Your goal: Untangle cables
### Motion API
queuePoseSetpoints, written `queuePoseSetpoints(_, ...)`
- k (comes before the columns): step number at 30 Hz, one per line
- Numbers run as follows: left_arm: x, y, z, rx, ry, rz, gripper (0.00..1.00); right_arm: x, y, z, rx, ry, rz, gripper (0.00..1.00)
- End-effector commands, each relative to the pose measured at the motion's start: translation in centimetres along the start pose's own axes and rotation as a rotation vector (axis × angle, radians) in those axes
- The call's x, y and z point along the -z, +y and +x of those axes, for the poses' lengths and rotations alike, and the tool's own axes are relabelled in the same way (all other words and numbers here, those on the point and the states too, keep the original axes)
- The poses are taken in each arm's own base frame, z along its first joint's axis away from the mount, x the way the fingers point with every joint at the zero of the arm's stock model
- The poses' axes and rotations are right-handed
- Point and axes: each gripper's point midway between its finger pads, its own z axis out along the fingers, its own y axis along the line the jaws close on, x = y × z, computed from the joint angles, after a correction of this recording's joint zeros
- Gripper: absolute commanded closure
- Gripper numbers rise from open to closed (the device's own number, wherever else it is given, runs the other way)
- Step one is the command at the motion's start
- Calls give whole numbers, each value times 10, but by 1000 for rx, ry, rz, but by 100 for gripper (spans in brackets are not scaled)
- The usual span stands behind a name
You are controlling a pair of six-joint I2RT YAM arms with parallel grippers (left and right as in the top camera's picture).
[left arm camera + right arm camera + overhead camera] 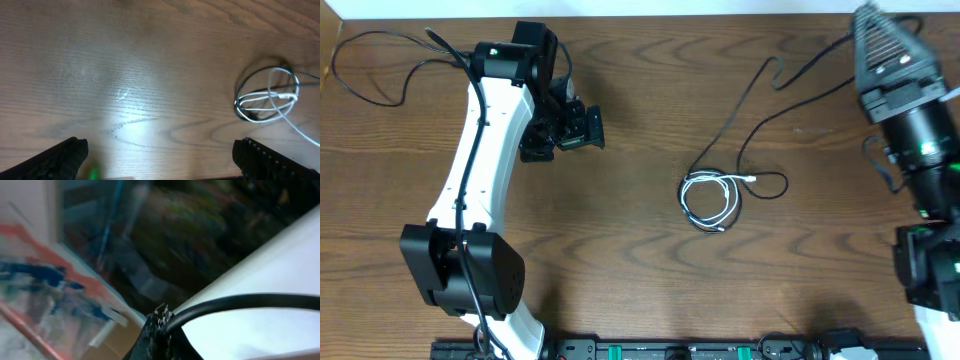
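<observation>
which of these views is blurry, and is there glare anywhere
Overhead: sharp and evenly lit across the table. Left wrist: a bright glare patch on the wood near the middle, the cable coil clear enough, the open left gripper dark at the bottom corners. Right wrist: background smeared and unreadable; only the black cable leaving the shut right gripper looks sharp.

We observe the left arm [485, 140] extended forward from its base, with the wrist bent toward the right side. The left gripper [160, 162] points downward, jaws spread wide. The right arm [920, 140] stands raised at the right edge. The right gripper [159, 325] is clamped tight on a black cable [240, 302].
</observation>
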Motion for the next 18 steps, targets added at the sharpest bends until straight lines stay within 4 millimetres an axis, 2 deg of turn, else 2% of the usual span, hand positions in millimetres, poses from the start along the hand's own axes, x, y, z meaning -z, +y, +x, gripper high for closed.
queuePoseSetpoints(1, -3, 0, 2, 1, 13, -3, 2, -4, 41, -21, 76, -14, -61, 99)
queuePoseSetpoints(3, -3, 0, 2, 1, 13, -2, 2, -8, 50, -25, 146, 6, -51, 99)
queuePoseSetpoints(5, -3, 0, 2, 1, 13, -2, 2, -12, 48, -25, 203, 41, 0, 99)
queuePoseSetpoints(9, -3, -3, 3, 0, 16, 11, 2, -22, 12, -9, 267, 173, 162, 98)
queuePoseSetpoints(11, -3, -4, 3, 1, 17, 17, 2, -28, -15, 5, 249, 247, 236, 99)
queuePoseSetpoints(13, -3, -3, 3, 0, 17, 16, 2, -33, -29, 20, 220, 313, 246, 99)
queuePoseSetpoints(16, -3, -3, 3, 0, 17, 16, 2, -44, -28, 35, 199, 379, 195, 99)
queuePoseSetpoints(18, -4, -4, 4, -2, 19, 16, 2, -48, -21, 36, 204, 382, 171, 99)
